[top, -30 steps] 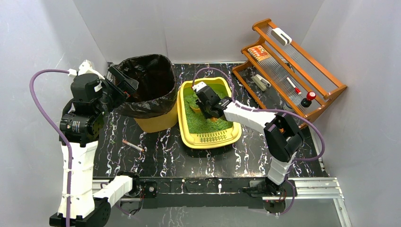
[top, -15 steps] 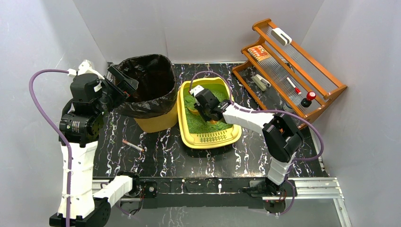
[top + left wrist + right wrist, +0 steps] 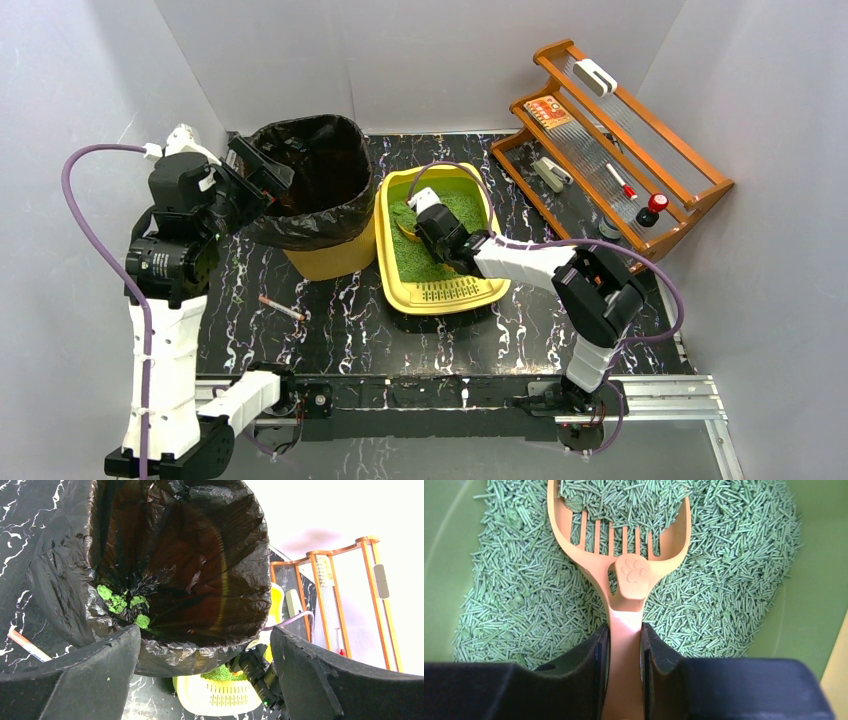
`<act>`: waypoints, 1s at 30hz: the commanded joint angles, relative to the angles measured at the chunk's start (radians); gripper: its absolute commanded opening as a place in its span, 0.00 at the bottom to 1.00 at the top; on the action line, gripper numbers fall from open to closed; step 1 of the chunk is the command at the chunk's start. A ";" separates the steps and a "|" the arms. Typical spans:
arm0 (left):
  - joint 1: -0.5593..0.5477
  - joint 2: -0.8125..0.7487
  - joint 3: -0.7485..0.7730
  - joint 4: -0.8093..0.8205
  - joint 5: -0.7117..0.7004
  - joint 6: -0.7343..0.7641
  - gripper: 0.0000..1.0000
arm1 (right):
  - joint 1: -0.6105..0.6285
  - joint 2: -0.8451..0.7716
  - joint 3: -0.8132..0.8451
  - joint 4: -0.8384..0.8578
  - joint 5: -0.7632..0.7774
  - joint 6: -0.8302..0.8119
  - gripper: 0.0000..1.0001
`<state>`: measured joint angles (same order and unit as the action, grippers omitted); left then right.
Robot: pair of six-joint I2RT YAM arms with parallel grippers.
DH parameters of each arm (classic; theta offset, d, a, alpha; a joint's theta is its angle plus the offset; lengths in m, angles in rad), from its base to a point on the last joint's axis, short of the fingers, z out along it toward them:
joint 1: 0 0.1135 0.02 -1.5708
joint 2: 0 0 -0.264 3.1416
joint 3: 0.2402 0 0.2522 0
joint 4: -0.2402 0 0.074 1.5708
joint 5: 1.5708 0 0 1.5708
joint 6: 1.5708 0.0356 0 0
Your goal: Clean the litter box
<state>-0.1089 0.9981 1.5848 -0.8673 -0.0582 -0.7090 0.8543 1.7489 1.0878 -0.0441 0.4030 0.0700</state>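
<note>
The yellow litter box [image 3: 490, 287] sits mid-table, filled with green litter [image 3: 724, 580], its slotted grate [image 3: 220, 699] at the near end. My right gripper [image 3: 432, 222] reaches into the box and is shut on the handle of an orange slotted scoop [image 3: 624, 565]. The scoop's blade lies in the litter and carries a heap of pellets. My left gripper [image 3: 205, 680] hangs open and empty at the left rim of the bin [image 3: 310, 190].
The yellow bin with its black bag [image 3: 165, 555] stands left of the box, green clumps [image 3: 122, 604] in its bottom. A thin stick [image 3: 281, 307] lies on the table in front of the bin. A wooden rack [image 3: 620, 140] with small items stands at the back right.
My right gripper has lowered the scoop a little into the litter. The left arm has stayed still.
</note>
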 commanded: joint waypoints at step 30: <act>-0.005 -0.001 0.013 0.019 0.003 0.004 0.98 | 0.011 0.050 -0.105 0.435 0.077 -0.120 0.00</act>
<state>-0.1089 1.0084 1.5848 -0.8665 -0.0456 -0.7143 0.8665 1.7973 1.0035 0.2092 0.4610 -0.0677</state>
